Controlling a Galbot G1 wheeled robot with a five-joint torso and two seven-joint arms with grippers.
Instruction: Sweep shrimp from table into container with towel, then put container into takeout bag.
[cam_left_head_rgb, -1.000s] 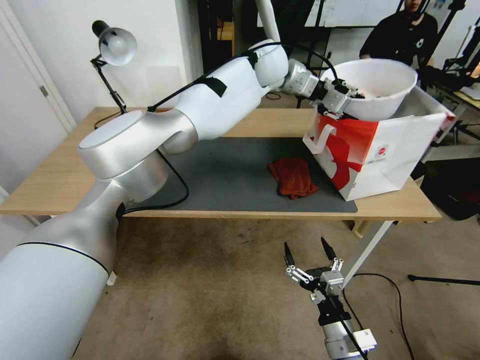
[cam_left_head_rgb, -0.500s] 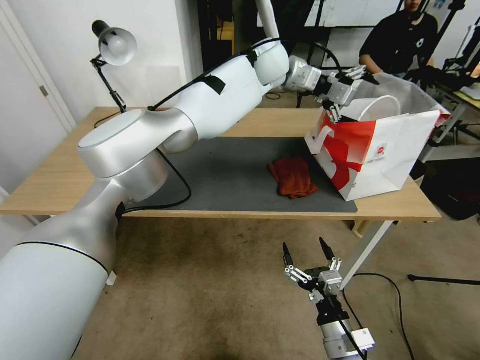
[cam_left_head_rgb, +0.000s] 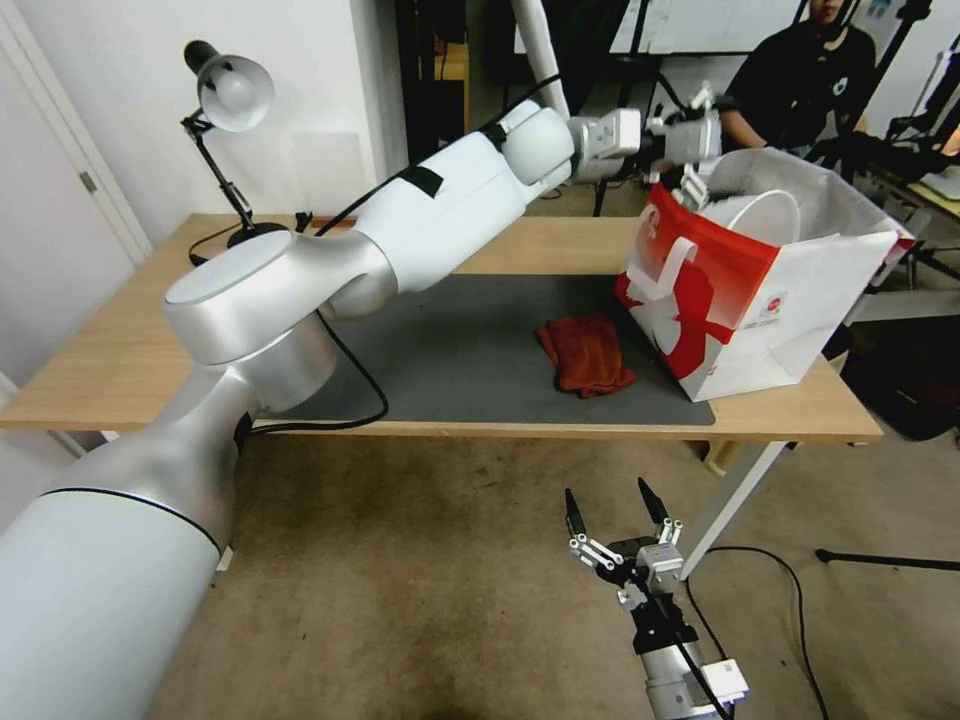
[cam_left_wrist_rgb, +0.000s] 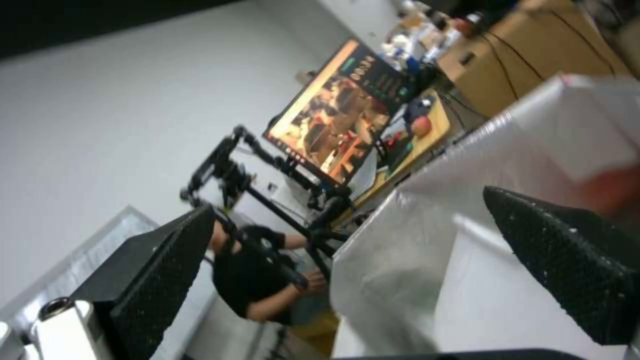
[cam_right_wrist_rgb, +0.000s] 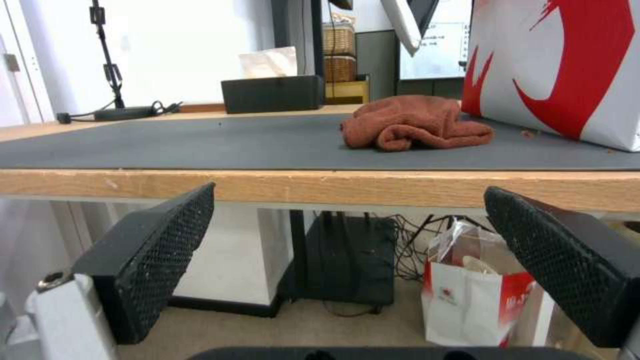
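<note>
We see our left arm as glossy white and silver shells with a black cable clipped along it and a black tape band. Our left gripper (cam_left_head_rgb: 690, 150) looks silver, though it is blurred. Our right gripper (cam_left_head_rgb: 610, 510) has black pointed fingers (cam_right_wrist_rgb: 150, 255) with dimpled pads on silver linkages.

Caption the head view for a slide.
Container sits inside takeout bag; open left gripper above it, towel on mat.
</note>
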